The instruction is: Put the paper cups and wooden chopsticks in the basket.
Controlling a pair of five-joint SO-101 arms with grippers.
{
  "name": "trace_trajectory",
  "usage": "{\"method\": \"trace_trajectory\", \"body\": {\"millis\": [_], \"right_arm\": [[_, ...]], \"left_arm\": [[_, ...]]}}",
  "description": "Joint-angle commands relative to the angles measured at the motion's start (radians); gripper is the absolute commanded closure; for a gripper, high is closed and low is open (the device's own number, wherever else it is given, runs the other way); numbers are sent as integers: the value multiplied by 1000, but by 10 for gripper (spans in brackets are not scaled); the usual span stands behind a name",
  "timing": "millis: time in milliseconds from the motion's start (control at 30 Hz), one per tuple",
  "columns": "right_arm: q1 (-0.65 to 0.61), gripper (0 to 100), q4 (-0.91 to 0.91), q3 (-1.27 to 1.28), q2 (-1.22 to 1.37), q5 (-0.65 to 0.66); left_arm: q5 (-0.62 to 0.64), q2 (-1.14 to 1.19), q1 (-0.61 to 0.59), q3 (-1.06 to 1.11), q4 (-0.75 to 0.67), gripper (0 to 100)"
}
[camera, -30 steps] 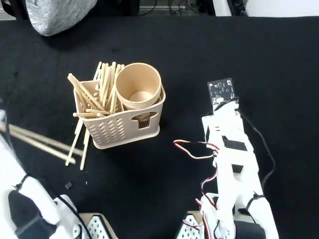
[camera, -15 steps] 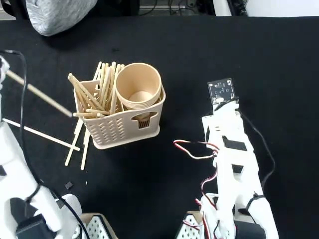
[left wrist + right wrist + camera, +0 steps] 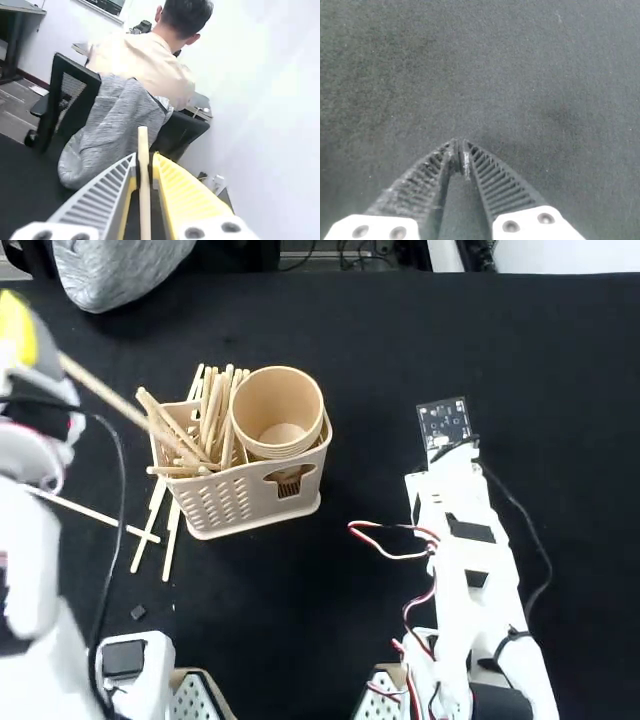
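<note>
A beige slotted basket (image 3: 243, 496) stands left of the table's middle. Stacked paper cups (image 3: 278, 416) sit in its right compartment and several wooden chopsticks (image 3: 205, 415) lean in its left one. My left gripper (image 3: 38, 345) is raised at the far left, shut on one chopstick (image 3: 120, 405) that slants down to the basket's left compartment. In the left wrist view that chopstick (image 3: 143, 195) is pinched in the left gripper (image 3: 144, 159). Three loose chopsticks (image 3: 152, 528) lie on the cloth left of the basket. My right gripper (image 3: 458, 151) is shut on nothing above bare cloth.
The right arm (image 3: 465, 560) lies stretched out on the right side of the black cloth, red wires (image 3: 385, 540) looping beside it. A grey garment (image 3: 110, 268) lies at the back left edge. A small dark scrap (image 3: 137, 612) lies near the front left.
My left arm has lifted one chopstick off the cloth and swung it up and toward the basket; its far end now reaches the left compartment. The right arm has not moved.
</note>
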Motion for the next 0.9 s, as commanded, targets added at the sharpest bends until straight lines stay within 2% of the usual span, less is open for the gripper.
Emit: {"method": "trace_trajectory", "body": {"millis": [0,133,200,300,467,567,667,767,867], "right_arm": [[-14,984,-15,-2,-4,8],[-14,984,-15,-2,-4,8],[-14,984,-15,-2,-4,8],[-14,984,-15,-2,-4,8],[-14,984,-15,-2,-2,8],[-14,984,-15,-2,-2,8],[-14,984,-15,-2,-2,8],[-14,984,-15,-2,-2,8],[-14,984,-15,-2,-1,8]], "left_arm": [[-89,-75,21,369,-431,971],[-339,-146,41,694,-842,971],[-434,-201,96,834,-919,971],[-512,-322,199,958,-839,971],[-465,-506,286,1066,-704,966],[-451,-565,285,1076,-583,869],[-384,-565,222,1023,-376,752],[-333,-537,139,905,-180,721],[-242,-457,-24,769,-38,715]]}}
